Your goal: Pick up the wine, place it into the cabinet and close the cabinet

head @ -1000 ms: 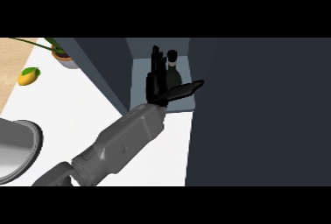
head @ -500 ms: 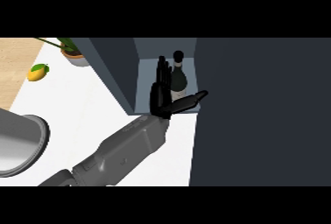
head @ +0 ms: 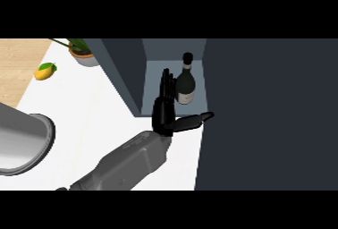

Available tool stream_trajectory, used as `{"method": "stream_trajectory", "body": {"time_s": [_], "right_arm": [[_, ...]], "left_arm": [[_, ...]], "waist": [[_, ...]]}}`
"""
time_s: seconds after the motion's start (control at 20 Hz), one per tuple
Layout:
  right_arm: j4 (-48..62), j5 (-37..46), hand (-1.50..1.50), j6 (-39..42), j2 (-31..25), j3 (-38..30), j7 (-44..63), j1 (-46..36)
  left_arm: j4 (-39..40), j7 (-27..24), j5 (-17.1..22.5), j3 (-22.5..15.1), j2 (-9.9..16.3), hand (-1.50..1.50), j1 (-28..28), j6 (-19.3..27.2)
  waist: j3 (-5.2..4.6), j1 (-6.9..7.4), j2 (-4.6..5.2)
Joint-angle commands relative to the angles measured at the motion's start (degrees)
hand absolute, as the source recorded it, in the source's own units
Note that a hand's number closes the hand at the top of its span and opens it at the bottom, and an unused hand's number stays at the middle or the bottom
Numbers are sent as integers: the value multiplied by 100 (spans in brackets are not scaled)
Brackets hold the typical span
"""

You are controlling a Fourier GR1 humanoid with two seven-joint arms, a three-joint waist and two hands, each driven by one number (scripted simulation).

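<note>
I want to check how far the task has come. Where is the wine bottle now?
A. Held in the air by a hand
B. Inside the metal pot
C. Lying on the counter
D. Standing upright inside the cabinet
D: the bottle stands upright inside the open cabinet, with the open hand beside it.

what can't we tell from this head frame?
- Whether the hand touches the wine bottle: its straight fingers overlap the bottle's left side.
- Which hand it is: only one forearm shows.
- Bottle's base: hidden by the dark cabinet door.
- Cabinet interior right of the bottle: covered by that door.
- Metal pot: cut off by the left edge.
</note>
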Motion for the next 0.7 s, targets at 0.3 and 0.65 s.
{"method": "stream_trajectory", "body": {"time_s": [0.3,0.65], "right_arm": [[-34,114,-150,10,-9,33,-86,153],[-334,117,-150,-205,-181,-262,333,-138]], "left_arm": [[-1705,457,-1177,-25,757,-150,943,33],[-3587,918,-1679,-175,1992,-150,1748,20]], "waist": [[1,60,-16],[0,107,-29]]}}
